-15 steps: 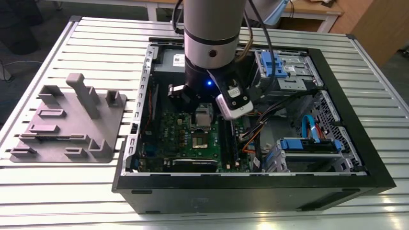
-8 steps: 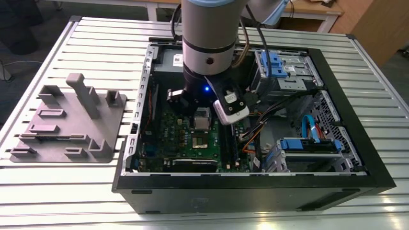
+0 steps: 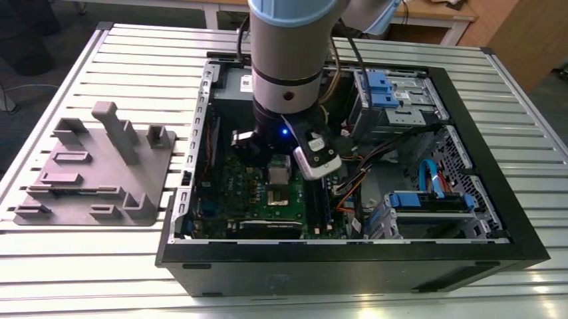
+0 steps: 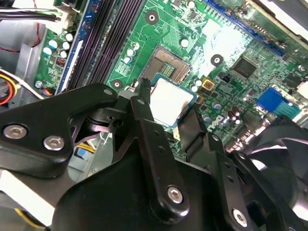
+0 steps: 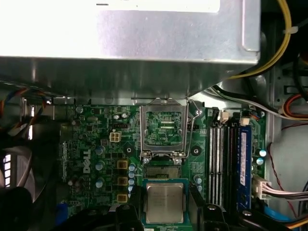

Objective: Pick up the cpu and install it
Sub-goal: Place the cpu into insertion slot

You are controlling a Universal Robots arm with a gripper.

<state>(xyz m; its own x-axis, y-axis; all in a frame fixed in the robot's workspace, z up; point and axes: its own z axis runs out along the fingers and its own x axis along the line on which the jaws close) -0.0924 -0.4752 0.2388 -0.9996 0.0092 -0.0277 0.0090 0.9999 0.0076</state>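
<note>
First wrist view: one cpu (image 5: 164, 203) tight between the jaws, beside one open socket (image 5: 162, 171) on one green board (image 5: 86, 126).

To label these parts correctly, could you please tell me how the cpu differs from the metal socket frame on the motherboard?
The cpu is a solid silvery-grey square; the socket frame is hollow, with the green board showing through it. The cpu is gripped in the claw; the socket frame is swung open beside the bare socket, untouched. Both are squarish and metallic.
</note>
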